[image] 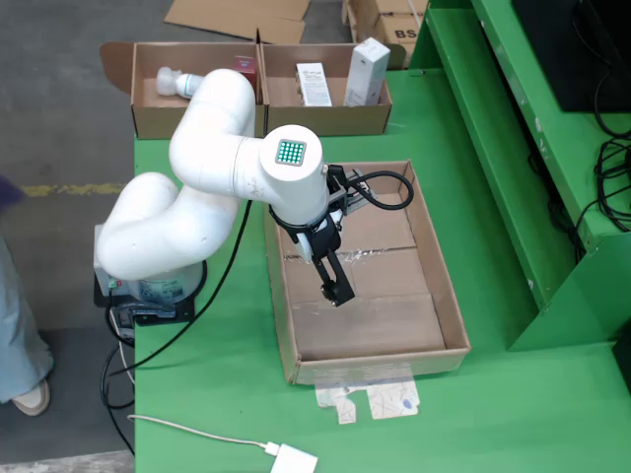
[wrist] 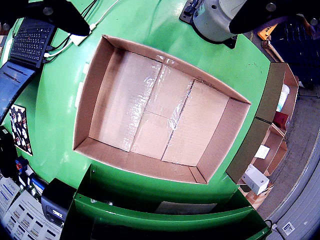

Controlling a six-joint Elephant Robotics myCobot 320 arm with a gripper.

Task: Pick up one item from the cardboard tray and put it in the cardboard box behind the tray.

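Note:
The cardboard tray (image: 450, 296) lies on the green table, and its taped floor shows nothing lying on it. In the wrist view the same tray (wrist: 95, 70) fills the middle, bare inside. My gripper (image: 333, 282) hangs over the tray's left half with its black fingers pointing down. In the wrist view the fingers (wrist: 60, 15) sit far apart at the top corners, so the gripper (wrist: 160, 25) is open and holds nothing. Behind the tray stands the cardboard box (image: 148, 120) with two compartments, holding a white bottle (image: 177, 83), a red item (image: 245, 67) and two white cartons (image: 314, 84).
Green shelving (image: 513, 148) walls off the right side, with cables (image: 611, 187) beyond it. The arm's base (image: 148, 286) stands left of the tray. A white adapter with its cord (image: 294, 459) and a paper scrap (image: 370, 402) lie near the front edge. A keyboard (wrist: 30, 42) shows in the wrist view.

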